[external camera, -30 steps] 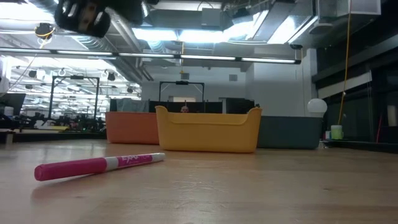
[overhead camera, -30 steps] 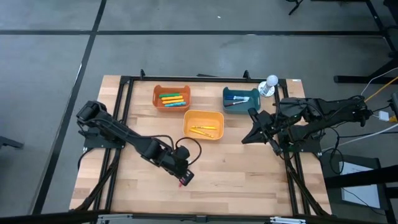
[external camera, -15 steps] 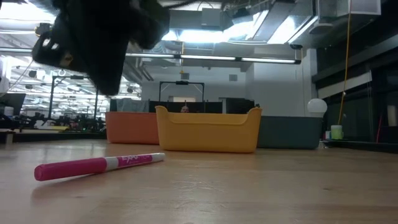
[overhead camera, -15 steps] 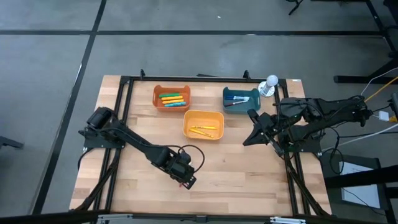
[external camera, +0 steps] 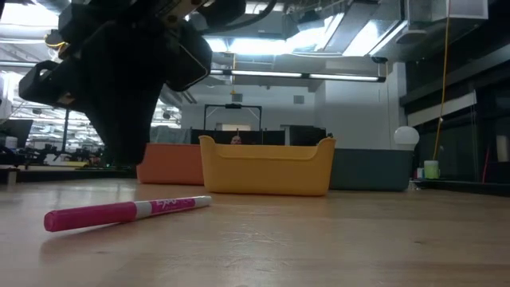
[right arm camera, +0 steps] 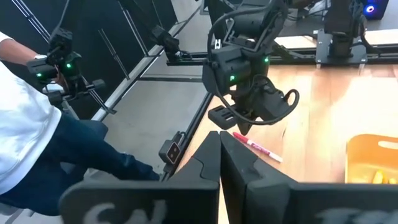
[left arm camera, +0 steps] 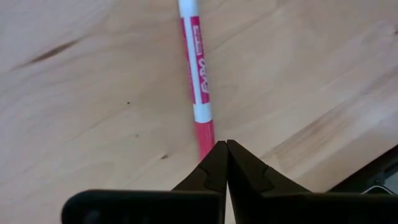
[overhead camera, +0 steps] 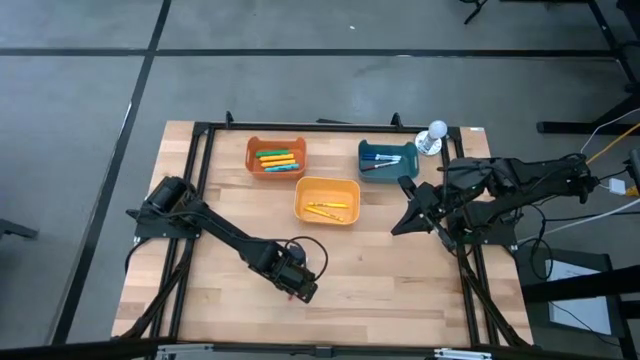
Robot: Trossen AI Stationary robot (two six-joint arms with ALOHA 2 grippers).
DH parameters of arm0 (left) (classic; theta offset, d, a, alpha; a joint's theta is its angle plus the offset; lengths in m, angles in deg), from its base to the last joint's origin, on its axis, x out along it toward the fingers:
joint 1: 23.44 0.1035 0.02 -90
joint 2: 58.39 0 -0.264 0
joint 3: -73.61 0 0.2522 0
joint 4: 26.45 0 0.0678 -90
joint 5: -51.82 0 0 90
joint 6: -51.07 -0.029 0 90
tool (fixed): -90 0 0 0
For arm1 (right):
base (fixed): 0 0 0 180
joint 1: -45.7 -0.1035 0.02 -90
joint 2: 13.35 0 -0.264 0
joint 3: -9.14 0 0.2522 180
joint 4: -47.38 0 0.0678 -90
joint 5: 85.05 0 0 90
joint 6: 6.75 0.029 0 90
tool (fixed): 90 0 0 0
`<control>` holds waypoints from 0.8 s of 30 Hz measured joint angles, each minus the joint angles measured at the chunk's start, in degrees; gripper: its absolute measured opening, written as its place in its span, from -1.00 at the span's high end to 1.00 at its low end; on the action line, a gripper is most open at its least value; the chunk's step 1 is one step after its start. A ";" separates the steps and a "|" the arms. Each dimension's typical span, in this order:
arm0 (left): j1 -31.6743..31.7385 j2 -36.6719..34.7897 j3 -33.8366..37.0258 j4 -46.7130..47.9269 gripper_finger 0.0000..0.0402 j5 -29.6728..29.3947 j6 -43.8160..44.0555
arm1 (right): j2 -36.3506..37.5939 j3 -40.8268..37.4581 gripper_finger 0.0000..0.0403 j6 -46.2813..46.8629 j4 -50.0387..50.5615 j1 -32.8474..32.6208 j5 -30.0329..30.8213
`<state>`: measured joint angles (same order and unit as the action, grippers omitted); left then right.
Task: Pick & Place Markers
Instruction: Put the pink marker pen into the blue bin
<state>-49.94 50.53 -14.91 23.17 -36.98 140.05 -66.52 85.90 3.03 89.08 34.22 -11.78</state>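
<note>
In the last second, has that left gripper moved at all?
Yes. In the low view the left gripper has come down from the top edge toward the pink marker, with the yellow bin unmoved behind.

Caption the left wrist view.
Shut left pincer poised over a pink-and-white marker lying on the wooden table.

Orange bin (overhead camera: 275,157), yellow bin (overhead camera: 327,200), teal bin (overhead camera: 387,157)

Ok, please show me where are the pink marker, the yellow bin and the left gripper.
pink marker (external camera: 119,212): low view, middle of its pink barrel.
yellow bin (overhead camera: 326,192): high view, on its near-left rim.
left gripper (left arm camera: 226,149): left wrist view, at the tips of its closed fingers.
</note>
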 joint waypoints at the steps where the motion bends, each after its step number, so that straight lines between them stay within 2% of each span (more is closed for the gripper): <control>1: 0.00 0.00 0.00 -0.03 0.98 0.01 -0.26 | -0.02 0.00 1.00 0.00 0.16 0.00 0.00; 7: 0.09 0.00 0.00 0.06 0.89 -0.01 -0.29 | 0.00 0.00 1.00 0.04 0.27 0.00 0.00; 18: 0.60 0.15 0.00 0.38 0.37 -0.31 0.91 | 0.00 0.00 1.00 -1.10 0.24 0.00 0.00; 24: 2.13 2.13 0.02 -0.02 0.23 2.43 1.29 | 0.00 0.00 1.00 -1.22 0.27 0.00 0.00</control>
<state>-47.82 52.66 -14.89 23.15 -34.55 141.33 -66.52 85.90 1.81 89.34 34.22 -11.78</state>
